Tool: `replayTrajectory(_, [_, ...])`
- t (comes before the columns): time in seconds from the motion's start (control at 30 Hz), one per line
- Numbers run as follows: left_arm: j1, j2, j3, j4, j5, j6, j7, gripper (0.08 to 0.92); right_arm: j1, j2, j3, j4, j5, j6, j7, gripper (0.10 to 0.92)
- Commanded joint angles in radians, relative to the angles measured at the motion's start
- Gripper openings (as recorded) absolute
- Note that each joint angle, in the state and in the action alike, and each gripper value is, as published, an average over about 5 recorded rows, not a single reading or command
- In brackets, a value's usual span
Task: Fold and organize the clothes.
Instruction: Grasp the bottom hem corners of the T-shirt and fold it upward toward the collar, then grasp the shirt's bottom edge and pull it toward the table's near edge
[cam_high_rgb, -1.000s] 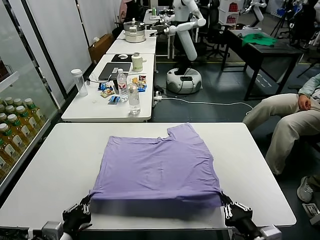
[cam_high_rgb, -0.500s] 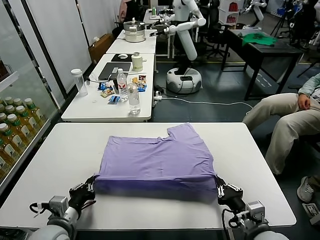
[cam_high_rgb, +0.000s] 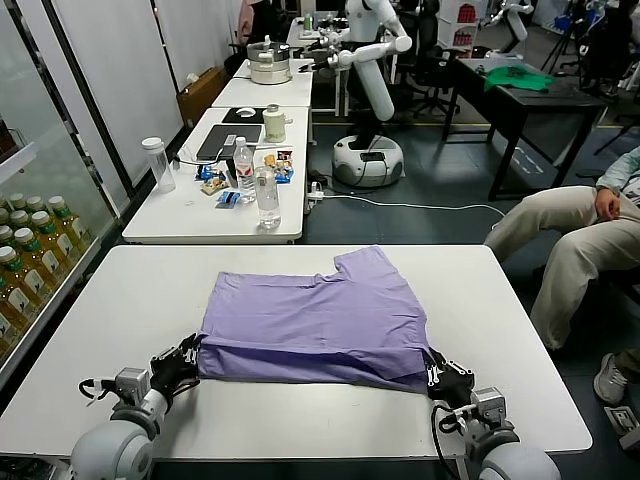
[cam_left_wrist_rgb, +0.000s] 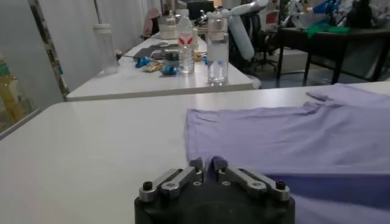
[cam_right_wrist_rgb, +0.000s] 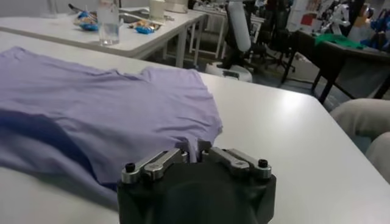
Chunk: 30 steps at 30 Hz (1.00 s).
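Lavender cotton T-shirt (cam_high_rgb: 315, 325) folded flat, soft creases | left tool (cam_high_rgb: 190, 352), right tool (cam_high_rgb: 432, 372): grip unclear

We see the T-shirt (cam_high_rgb: 315, 325) lying mid-frame on the table (cam_high_rgb: 120, 300), the left gripper (cam_high_rgb: 185, 357) at its lower left corner and the right gripper (cam_high_rgb: 437, 372) at its lower right.

The near hem of the T-shirt (cam_high_rgb: 315, 325) is carried farther from the table's near edge than in the 2 earlier frames; the doubled-over front strip is now wider. The left gripper (cam_high_rgb: 188, 353) and right gripper (cam_high_rgb: 433, 372) are advanced with it onto the table, each at a front corner. In the wrist views, both sets of jaws are seen nearly together at the fabric edge.
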Motion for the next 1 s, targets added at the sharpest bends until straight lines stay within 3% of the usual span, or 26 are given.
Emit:
replayTrajectory(0.03, [0.026, 0.013, -0.04, 0.011, -0.004, -0.005, -0.008, 0.358, -0.019, 0.0, 0.018, 0.025, 0.006, -0.005, 0.003, 0.504])
replayTrajectory(0.33, [0.161, 0.004, -0.061, -0.16, -0.131, 0.055, -0.06, 0.618, -0.155, -0.017, 0.091, 0.105, 0.057, -0.031, 0.011, 0.761])
replayTrajectory(0.53, [0.177, -0.029, -0.028, -0.13, -0.109, 0.087, -0.075, 0.78, -0.143, 0.003, 0.047, 0.059, 0.073, -0.042, 0.028, 0.821])
replayTrajectory(0.67, [0.158, -0.029, -0.03, -0.095, -0.107, 0.095, -0.098, 0.82, -0.126, 0.01, 0.02, 0.035, 0.104, -0.035, 0.034, 0.785])
replayTrajectory(0.8, [0.154, -0.025, -0.032, -0.085, -0.12, 0.094, -0.098, 0.803, -0.11, 0.015, -0.001, 0.02, 0.116, -0.02, 0.031, 0.672])
replayTrajectory(1.0, [0.155, -0.037, -0.022, -0.088, -0.124, 0.094, -0.098, 0.651, -0.093, 0.018, -0.018, 0.004, 0.132, -0.019, 0.033, 0.5])
